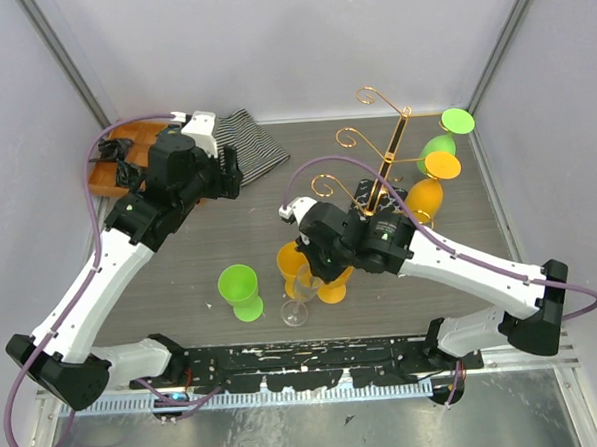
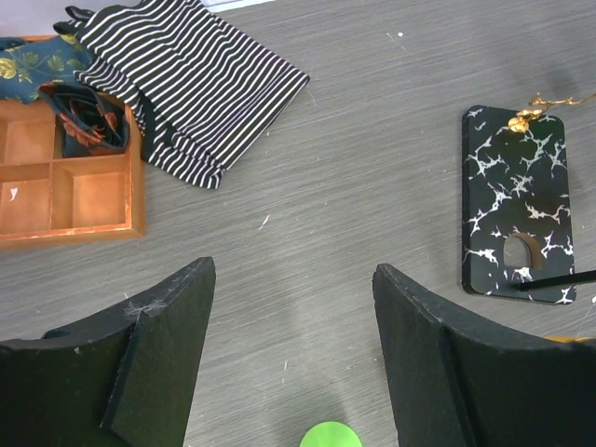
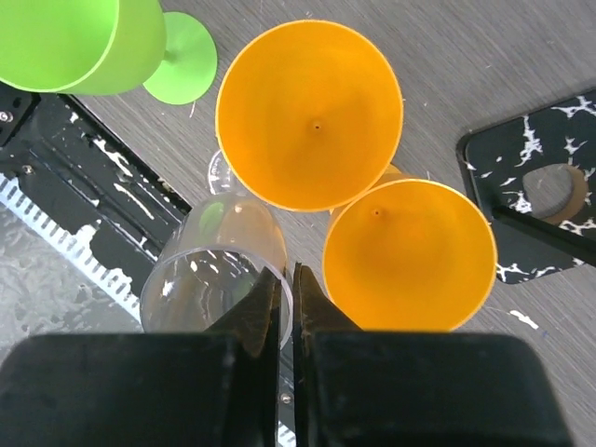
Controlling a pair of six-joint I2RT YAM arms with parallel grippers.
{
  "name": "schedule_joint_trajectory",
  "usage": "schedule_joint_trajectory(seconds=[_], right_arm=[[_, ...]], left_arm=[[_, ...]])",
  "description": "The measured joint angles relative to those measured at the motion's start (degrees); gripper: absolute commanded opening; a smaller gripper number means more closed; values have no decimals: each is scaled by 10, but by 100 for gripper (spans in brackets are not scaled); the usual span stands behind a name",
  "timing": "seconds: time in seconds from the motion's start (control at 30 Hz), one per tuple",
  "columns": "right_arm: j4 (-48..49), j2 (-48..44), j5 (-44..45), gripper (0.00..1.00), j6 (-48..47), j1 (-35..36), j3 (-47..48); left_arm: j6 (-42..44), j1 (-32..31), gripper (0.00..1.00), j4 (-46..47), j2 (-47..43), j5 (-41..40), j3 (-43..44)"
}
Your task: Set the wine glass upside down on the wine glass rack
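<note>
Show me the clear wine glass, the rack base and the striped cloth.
clear wine glass [image 3: 209, 261], right wrist view, on its bowl.
rack base [image 2: 498, 214], left wrist view, on its speckled top.
striped cloth [image 2: 200, 88], left wrist view, on its middle.

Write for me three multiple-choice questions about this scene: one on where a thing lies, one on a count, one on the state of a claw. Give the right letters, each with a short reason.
1. Where does the striped cloth lie?
A. beside the wooden tray
B. on the rack's black base
C. under the green glass

2. How many orange glasses show in the right wrist view?
A. one
B. two
C. four

3. What is the right claw doing?
A. standing wide open over the green glass
B. shut on the rim of the clear wine glass
C. shut on the rack's gold wire

Answers:
1 A, the cloth lies next to the tray on the table.
2 B, two orange bowls stand side by side.
3 B, its fingers pinch the clear rim between them.
</note>
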Motion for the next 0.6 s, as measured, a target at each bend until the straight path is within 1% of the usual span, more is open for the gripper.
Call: schedule_joint_trajectory(seconds=[0.1, 0.23, 0.4, 0.6], right_arm=[[-32, 5, 3, 1, -5, 0, 40], [-76, 7, -2, 1, -12, 0, 123], [-109, 5, -12, 1, -25, 0, 215], [-97, -33, -6, 1, -37, 0, 227]], left_arm=[[0, 0, 75, -1, 4, -1, 1], [2, 0, 76, -14, 12, -2, 9], [3, 0, 76, -35, 13, -12, 33], [5, 0, 76, -51, 10, -30, 86]])
